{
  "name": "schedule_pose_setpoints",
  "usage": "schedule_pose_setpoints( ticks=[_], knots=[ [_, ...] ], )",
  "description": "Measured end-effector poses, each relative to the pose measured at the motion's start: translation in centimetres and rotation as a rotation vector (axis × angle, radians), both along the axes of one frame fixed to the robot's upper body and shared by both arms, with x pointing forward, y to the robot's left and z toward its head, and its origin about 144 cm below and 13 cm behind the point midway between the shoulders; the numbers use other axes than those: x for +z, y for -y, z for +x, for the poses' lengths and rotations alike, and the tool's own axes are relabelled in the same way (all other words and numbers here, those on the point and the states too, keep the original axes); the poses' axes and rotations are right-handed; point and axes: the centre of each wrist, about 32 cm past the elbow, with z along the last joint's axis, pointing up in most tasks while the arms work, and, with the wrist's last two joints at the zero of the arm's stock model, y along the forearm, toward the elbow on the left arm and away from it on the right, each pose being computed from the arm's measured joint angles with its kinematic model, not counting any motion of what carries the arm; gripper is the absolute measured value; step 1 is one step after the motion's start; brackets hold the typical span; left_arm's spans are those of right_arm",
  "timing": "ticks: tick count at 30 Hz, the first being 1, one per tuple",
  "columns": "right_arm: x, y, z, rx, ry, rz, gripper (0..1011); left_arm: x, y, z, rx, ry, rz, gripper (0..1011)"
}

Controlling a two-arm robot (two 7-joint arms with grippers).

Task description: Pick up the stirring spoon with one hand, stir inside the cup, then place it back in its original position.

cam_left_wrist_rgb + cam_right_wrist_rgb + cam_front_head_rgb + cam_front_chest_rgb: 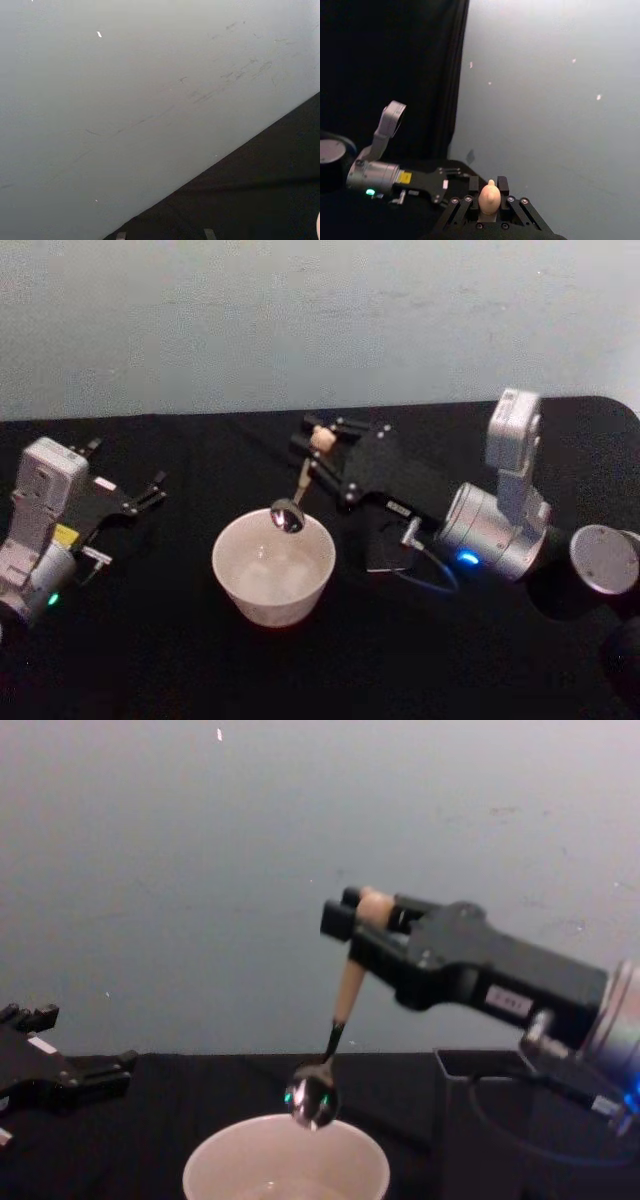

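Note:
The stirring spoon (300, 480) hangs nearly upright, its beige handle (350, 985) gripped near the knob (490, 197) by my right gripper (318, 443), which is shut on it. Its shiny metal bowl (313, 1098) hovers just above the far rim of the cream-white cup (287, 1160), not touching it. The cup (272, 568) stands in the middle of the black table. My left gripper (150, 492) rests open at the far left, well away from the cup, with nothing between its fingers.
A dark grey square holder (480, 1120) stands right of the cup, under my right arm's wrist (485, 530). The table is covered in black cloth (260, 200), with a plain pale wall (200, 870) behind its far edge.

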Motion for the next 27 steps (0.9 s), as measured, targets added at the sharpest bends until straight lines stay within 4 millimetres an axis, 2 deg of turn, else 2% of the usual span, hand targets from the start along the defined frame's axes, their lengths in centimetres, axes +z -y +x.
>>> schedule_pose_setpoints(
  ticks=[16,27],
  knots=[
    [-3.1,-1.6,1.6,0.049,0.018,-0.086,214,0.0,0.0,0.0,0.000,0.000,0.000,1001],
    [-4.7,-2.2,1.9,0.049,0.027,-0.125,214,0.0,0.0,0.0,0.000,0.000,0.000,1001]
  ],
)
